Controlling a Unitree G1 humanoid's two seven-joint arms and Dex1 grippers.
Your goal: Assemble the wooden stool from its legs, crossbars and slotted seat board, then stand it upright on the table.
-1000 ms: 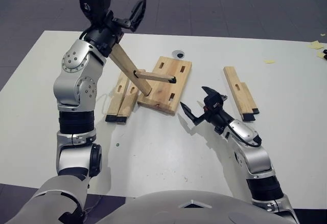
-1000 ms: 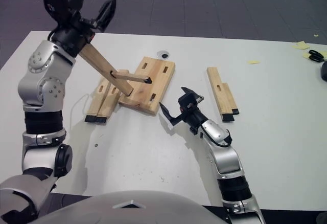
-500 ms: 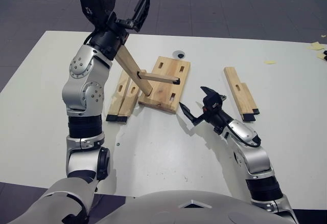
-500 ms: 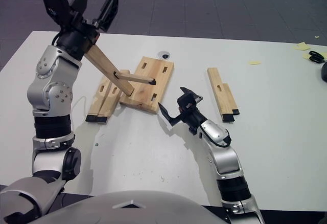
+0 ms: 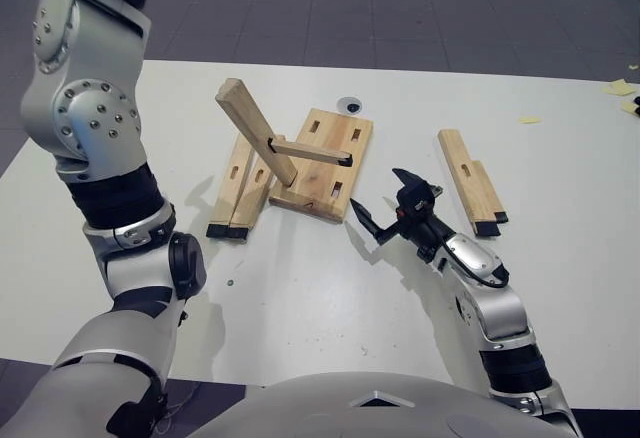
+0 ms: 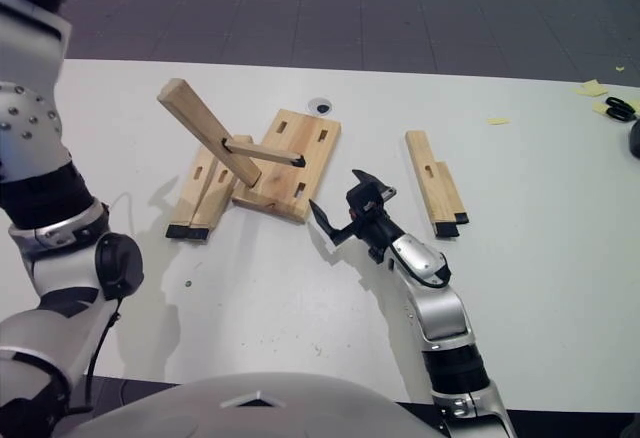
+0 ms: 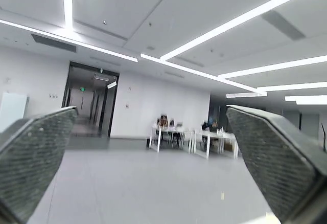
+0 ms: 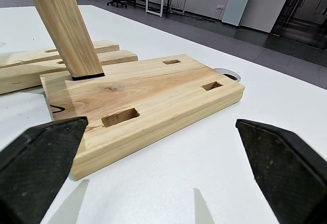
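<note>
The slotted seat board [image 5: 328, 166] lies flat at mid-table. A wooden leg [image 5: 256, 130] stands tilted in its near left slot, with a crossbar [image 5: 312, 151] sticking out of the leg over the board. Nothing holds the leg. My left gripper [image 7: 153, 178] is open and raised high, facing the ceiling, its fingers [image 7: 36, 152] wide apart. My right gripper [image 5: 383, 203] rests open just above the table, right of the board's near corner; the board [image 8: 153, 93] and leg [image 8: 64, 27] lie ahead of it.
Two spare legs [image 5: 240, 188] lie side by side left of the board, and two more wooden pieces [image 5: 471, 180] lie at the right. A round cable hole [image 5: 348, 105] sits behind the board. Yellow notes [image 5: 527, 119] are at the far right.
My left gripper moved away from the tilted leg and the arm swung up and to the left, taking the gripper out of the eye views. The leg stays standing in the board. The right arm has not moved.
</note>
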